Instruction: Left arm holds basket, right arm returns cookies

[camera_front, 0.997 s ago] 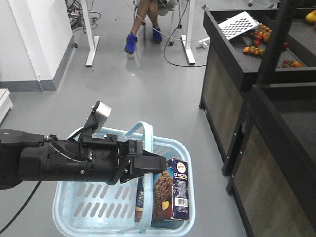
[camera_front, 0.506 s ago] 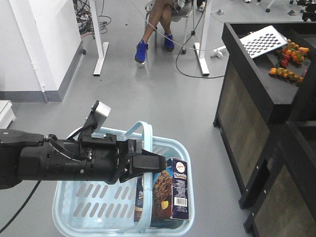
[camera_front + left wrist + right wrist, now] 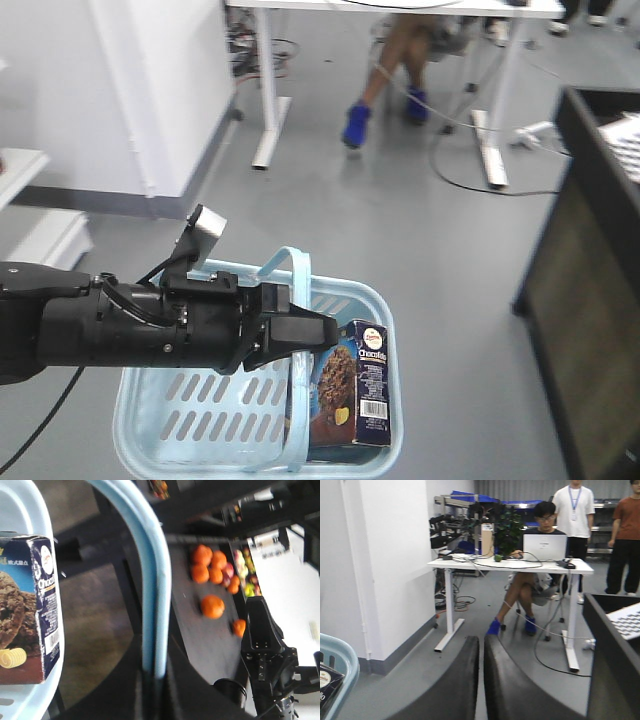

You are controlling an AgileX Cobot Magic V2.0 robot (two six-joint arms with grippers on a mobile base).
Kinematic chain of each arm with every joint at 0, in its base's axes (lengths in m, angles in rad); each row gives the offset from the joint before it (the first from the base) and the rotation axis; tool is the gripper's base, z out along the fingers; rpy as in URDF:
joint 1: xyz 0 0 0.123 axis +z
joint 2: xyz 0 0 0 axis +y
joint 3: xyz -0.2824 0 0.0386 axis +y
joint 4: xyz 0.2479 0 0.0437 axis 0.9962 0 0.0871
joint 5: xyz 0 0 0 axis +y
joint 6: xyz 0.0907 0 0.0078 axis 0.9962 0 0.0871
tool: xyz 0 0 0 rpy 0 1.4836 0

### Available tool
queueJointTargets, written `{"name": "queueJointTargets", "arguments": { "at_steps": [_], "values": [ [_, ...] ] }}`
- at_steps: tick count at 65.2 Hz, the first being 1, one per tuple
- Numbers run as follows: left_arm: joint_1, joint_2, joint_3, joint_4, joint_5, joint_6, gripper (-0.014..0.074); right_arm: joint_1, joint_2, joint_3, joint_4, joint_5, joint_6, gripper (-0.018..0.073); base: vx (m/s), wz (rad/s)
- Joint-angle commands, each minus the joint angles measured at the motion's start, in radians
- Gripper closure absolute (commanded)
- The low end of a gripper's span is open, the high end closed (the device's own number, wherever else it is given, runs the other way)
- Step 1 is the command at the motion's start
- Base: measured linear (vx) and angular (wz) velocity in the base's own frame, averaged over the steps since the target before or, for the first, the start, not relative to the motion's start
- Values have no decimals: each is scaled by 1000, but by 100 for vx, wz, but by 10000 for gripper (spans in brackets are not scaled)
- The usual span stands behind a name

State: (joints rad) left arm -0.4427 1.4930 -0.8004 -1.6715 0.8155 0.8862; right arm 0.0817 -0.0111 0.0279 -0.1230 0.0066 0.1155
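Grey floor (image 3: 420,220) shows below the light blue basket (image 3: 200,398), whose arched handle (image 3: 287,268) the left hand (image 3: 315,335) clamps tightly. Cookies (image 3: 360,395) stand upright inside the basket, just right of that hand. The right hand (image 3: 481,642), fingers almost together, holds nothing.

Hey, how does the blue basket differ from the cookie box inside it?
The basket is pale blue slotted plastic; the cookie box is dark navy and brown printed card. The basket is much larger and open-topped; the cookie box stands upright inside it. Both are roughly rectangular.
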Motion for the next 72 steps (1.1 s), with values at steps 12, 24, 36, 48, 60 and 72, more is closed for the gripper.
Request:
{"name": "queueJointTargets", "arguments": {
  "at_steps": [12, 24, 36, 48, 60, 72],
  "values": [
    [-6, -42, -31, -81, 50, 17, 602, -1, -9, 18, -7, -76, -3, 570, 31, 75],
    [-6, -42, -31, -81, 50, 17, 602, -1, -9, 18, -7, -76, -3, 570, 31, 71],
    [-6, -42, -31, -81, 50, 17, 602, -1, -9, 18, -7, -76, -3, 570, 32, 60],
    [-6, -42, -31, -81, 50, 17, 602, -1, -9, 18, -7, -76, -3, 570, 32, 53],
    [-6, -42, -31, -81, 49, 17, 602, -1, -9, 18, -7, -76, -3, 570, 30, 56],
    [-6, -42, -31, -81, 49, 17, 602, -1, -9, 18, -7, -76, -3, 570, 26, 75]
  ]
}}
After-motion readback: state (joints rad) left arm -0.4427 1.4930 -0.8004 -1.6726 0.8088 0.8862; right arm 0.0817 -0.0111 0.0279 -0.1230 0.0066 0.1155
